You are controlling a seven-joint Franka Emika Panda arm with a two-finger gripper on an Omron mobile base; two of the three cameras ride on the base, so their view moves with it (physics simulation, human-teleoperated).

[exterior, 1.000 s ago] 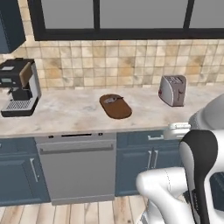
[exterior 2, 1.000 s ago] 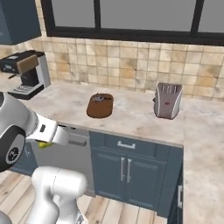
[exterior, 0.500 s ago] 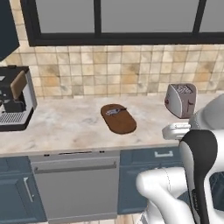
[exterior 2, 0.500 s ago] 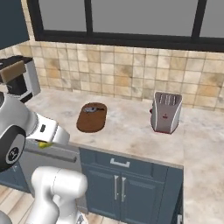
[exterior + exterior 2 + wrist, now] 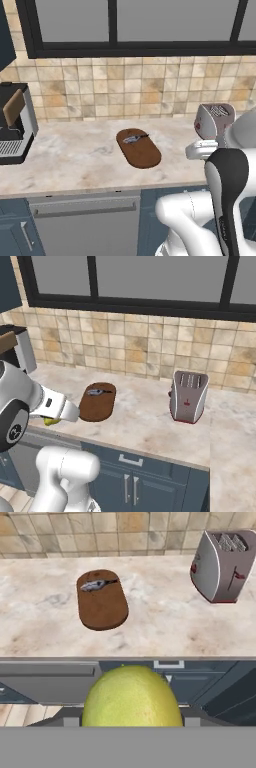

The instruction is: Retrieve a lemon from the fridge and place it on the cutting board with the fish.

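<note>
The yellow-green lemon (image 5: 131,697) sits large at the bottom of the hand view, held between my fingers, and peeks out under the white hand (image 5: 50,421) in the right base view. My gripper (image 5: 131,719) is shut on it, in front of the counter edge. The reddish-brown cutting board (image 5: 139,148) (image 5: 98,402) (image 5: 102,600) lies on the marble counter ahead. The small silvery fish (image 5: 133,138) (image 5: 97,391) (image 5: 95,586) rests on the board's far end. The fridge is out of view.
A silver toaster (image 5: 212,120) (image 5: 188,397) (image 5: 220,565) stands on the counter right of the board. A coffee machine (image 5: 12,122) is at the far left. A dishwasher front (image 5: 85,225) and blue cabinet doors (image 5: 127,483) are below the counter.
The whole picture has shifted as the base drove: counter, board and toaster are closer and lower in view. The lemon stays in my gripper.
</note>
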